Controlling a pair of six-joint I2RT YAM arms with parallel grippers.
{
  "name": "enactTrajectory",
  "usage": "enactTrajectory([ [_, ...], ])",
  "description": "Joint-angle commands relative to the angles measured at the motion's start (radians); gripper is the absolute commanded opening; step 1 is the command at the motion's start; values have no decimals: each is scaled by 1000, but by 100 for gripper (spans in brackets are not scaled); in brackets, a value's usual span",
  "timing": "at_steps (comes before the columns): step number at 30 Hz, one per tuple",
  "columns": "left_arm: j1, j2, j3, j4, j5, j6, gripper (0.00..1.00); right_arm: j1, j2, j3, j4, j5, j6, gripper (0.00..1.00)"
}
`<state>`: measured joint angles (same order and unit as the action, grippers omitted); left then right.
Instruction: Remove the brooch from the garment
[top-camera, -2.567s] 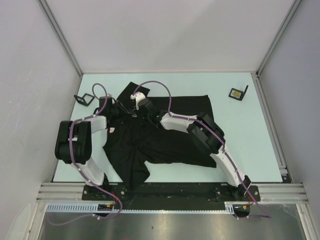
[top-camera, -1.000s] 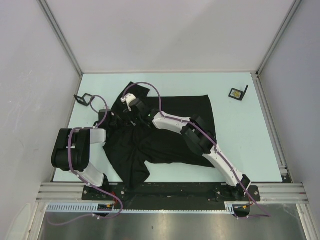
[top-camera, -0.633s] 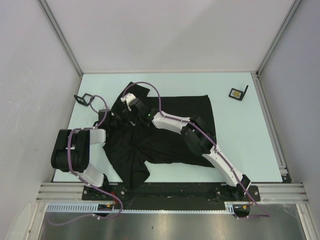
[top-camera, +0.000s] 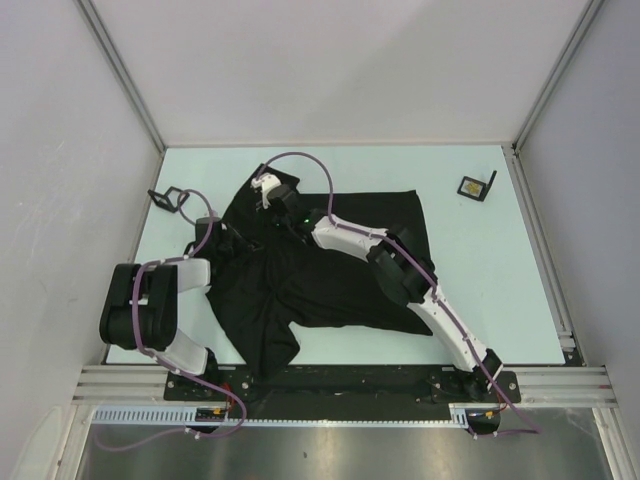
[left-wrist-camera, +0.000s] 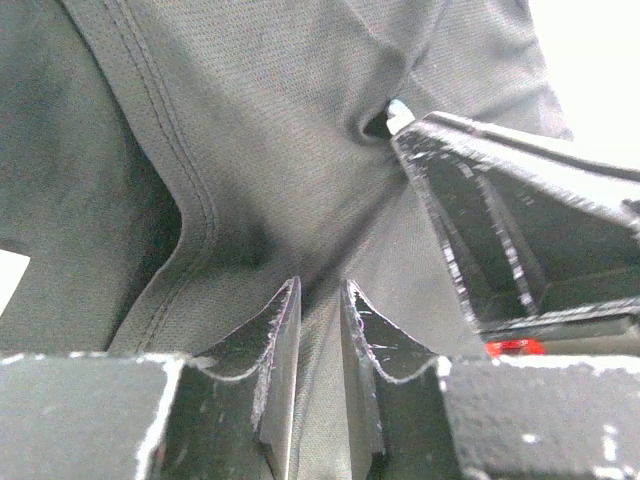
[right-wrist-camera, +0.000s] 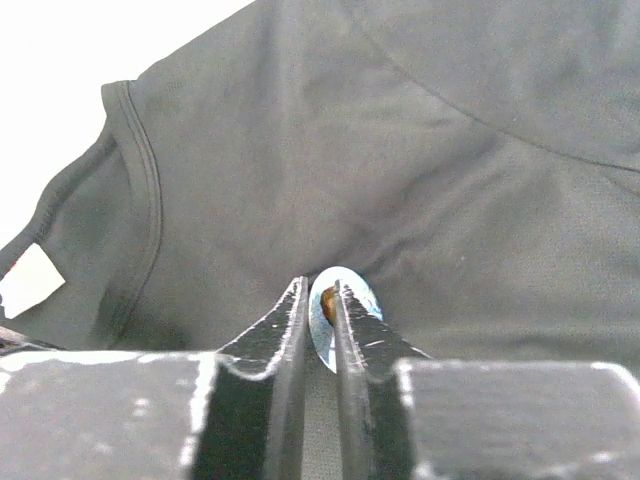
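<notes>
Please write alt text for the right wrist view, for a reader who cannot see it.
The right gripper, its jaws shut, is just over a small shiny oval brooch on a black T-shirt. At the left, a white label shows near the curved sleeve hem.

Reaching far forward with right hand to brooch; pinching garment fold with left hand just beside.
</notes>
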<state>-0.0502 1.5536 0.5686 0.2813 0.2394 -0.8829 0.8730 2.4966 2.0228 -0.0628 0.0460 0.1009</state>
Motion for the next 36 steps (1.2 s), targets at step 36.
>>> enactTrajectory([
  [36, -11, 269, 355, -24, 112, -1, 32, -74, -170, -259, 133, -98, 164, 42],
])
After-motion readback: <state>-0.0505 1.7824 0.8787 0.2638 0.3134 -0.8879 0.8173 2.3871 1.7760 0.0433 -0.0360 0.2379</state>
